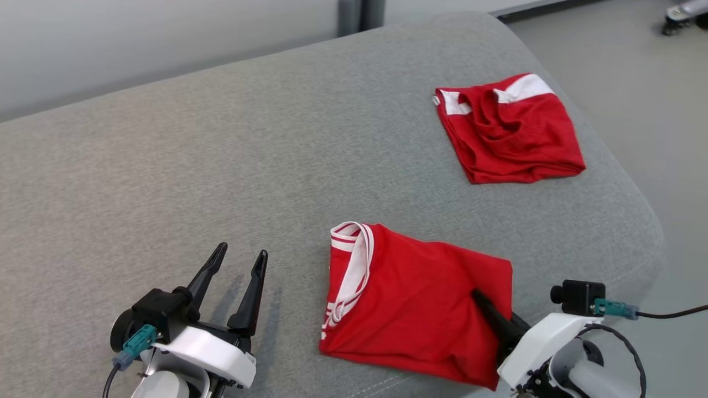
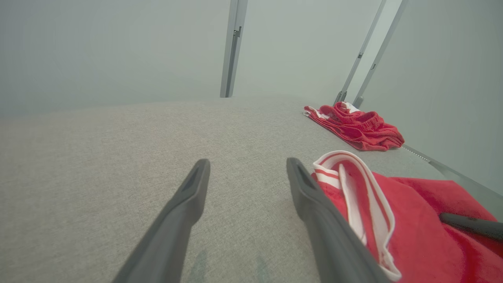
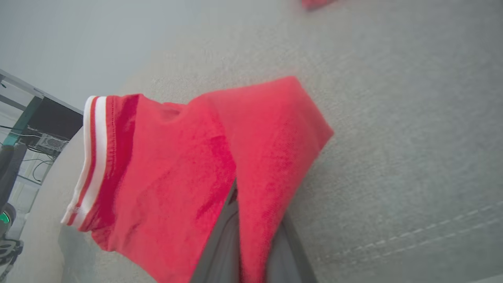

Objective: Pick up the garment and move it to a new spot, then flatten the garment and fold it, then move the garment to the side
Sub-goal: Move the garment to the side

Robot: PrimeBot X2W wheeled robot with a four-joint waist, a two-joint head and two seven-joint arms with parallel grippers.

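The right gripper (image 1: pixel 487 301), down at five o'clock in the head view, has its two dark fingers pinched together on the right edge of the red garment (image 1: pixel 420 309), with cloth squeezed between them in its own wrist view. The left gripper (image 1: pixel 242 251), at seven o'clock, stands with fingers spread wide and holds nothing. It sits just left of the garment's white-and-red striped collar (image 1: pixel 354 260), apart from it.

The garment lies at about six o'clock on the grey upholstered cushion (image 1: pixel 221 138), already doubled into a compact rectangle, its pinched corner raised a little off the fabric. I'd judge the folding done and the last step in hand: shifting it to the side. That calls for a low, steady carry or drag by the right arm so the layers don't slide open.

By count there are two grippers and two red garments. The second red garment (image 1: pixel 509 132) sits well apart at two o'clock near the cushion's edge, loosely folded.
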